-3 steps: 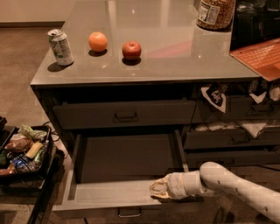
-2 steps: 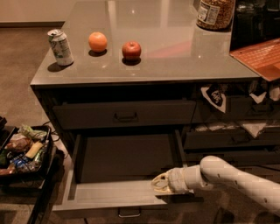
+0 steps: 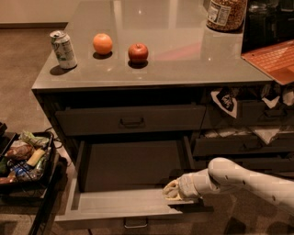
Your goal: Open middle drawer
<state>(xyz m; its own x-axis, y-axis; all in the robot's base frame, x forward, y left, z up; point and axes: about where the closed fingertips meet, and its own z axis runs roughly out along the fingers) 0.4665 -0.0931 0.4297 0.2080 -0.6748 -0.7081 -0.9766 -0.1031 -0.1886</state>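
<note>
The middle drawer (image 3: 115, 202) is a wide dark grey drawer, pulled far out of the cabinet toward the camera. Its pale grey inside floor (image 3: 133, 165) shows and looks bare. A small silvery pull handle (image 3: 135, 223) sits at the centre of its low front, at the bottom of the view. My gripper (image 3: 172, 189) rests at the inner side of the drawer's front wall, right of centre. The pale arm (image 3: 239, 181) reaches in from the lower right. The drawer above (image 3: 92, 120) is closed.
A can (image 3: 63, 49), an orange (image 3: 102, 43) and an apple (image 3: 138, 52) stand on the countertop, with a jar (image 3: 225, 13) and an orange-red board (image 3: 273, 59) at the right. Narrower drawers (image 3: 243, 144) with cloth hanging out lie to the right. A black bin of snacks (image 3: 23, 156) sits at the left.
The gripper and forearm have shifted slightly at the drawer's front wall. The drawer stays pulled out about as far as before.
</note>
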